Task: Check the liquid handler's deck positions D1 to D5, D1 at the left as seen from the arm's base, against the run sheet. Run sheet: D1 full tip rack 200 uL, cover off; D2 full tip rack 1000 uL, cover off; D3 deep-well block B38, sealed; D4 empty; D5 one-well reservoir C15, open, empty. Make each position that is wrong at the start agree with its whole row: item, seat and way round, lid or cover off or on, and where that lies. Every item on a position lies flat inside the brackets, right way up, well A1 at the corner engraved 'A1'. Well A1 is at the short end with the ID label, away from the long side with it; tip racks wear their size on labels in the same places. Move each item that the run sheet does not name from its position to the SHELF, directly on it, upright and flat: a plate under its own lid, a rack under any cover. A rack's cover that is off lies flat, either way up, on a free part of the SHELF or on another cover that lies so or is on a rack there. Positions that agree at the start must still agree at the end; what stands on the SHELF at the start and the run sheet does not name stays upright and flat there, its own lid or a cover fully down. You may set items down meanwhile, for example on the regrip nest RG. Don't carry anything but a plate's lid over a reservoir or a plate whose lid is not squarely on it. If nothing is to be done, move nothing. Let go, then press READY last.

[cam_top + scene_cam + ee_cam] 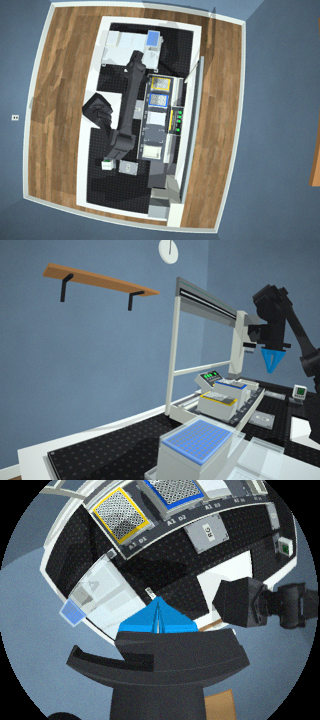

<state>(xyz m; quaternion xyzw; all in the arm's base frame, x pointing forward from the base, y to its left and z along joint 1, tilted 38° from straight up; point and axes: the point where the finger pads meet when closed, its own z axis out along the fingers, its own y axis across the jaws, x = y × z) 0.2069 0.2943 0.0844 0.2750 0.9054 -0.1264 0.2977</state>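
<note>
On the deck, D1 holds a yellow-framed tip rack, uncovered. D2 holds a blue-framed tip rack, uncovered and taller. D3 holds a white sealed block. D4 is bare. D5 holds a pale open reservoir. My gripper hangs high in the air on the arm's side of the deck, its blue fingers shut to a point with nothing between them. The fingers also show in the wrist view, with the yellow rack and blue rack far below.
The pale shelf platform holds a blue rack under a clear cover and loose clear covers. The READY button and a grey nest stand near the arm's base. The handler's gantry rises behind the deck.
</note>
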